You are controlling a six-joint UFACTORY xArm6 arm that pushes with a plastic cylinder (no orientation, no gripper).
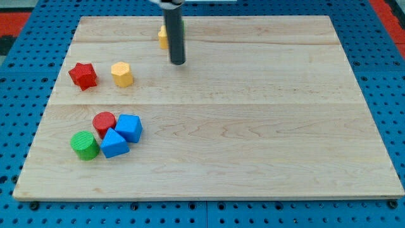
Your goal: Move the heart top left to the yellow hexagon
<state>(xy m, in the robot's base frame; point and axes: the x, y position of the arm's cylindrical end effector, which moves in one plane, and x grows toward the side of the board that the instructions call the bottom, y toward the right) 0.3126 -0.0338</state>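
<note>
A yellow block (162,37), partly hidden behind my rod, sits near the view's top, left of centre; its shape cannot be made out. The yellow hexagon (122,74) lies lower and further left. My tip (178,63) rests on the board just below and right of the hidden yellow block, and well to the right of the hexagon.
A red star (83,75) lies left of the hexagon. At the lower left sits a cluster: a red cylinder (104,123), a blue cube-like block (130,127), a blue triangular block (113,144) and a green cylinder (84,145). The wooden board (253,126) is ringed by blue pegboard.
</note>
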